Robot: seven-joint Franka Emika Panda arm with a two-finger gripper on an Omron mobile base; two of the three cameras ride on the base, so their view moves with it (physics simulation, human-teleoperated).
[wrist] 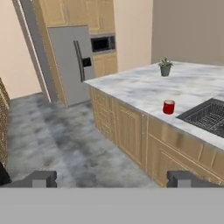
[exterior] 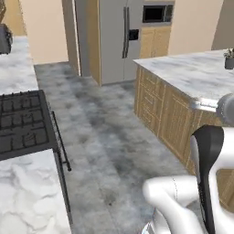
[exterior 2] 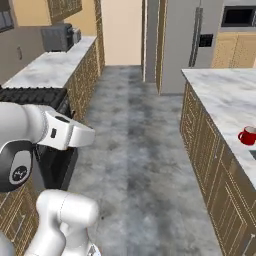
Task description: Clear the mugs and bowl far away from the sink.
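Currently gripper jaws apart, empty, above floor; red mug upright on island counter, beside sink.

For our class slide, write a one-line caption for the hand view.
Open hand faces a small glossy red mug beside the dark recessed sink on the marble island.

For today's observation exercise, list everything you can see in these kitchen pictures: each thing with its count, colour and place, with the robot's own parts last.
Mug: one, red, on the island counter beside the sink.
Sink: one, dark grey with a wire rack, set into the island counter.
Potted plant: one, green in a grey pot, far side of the island.
Island counter: one, white marble over wooden cabinets.
Fridge: one, grey, far wall.
Microwave: one, black, right of the fridge.
Stove: one, black, left counter.
Toaster: one, grey, left counter.
Gripper: one, dark fingertips, open, holding nothing.
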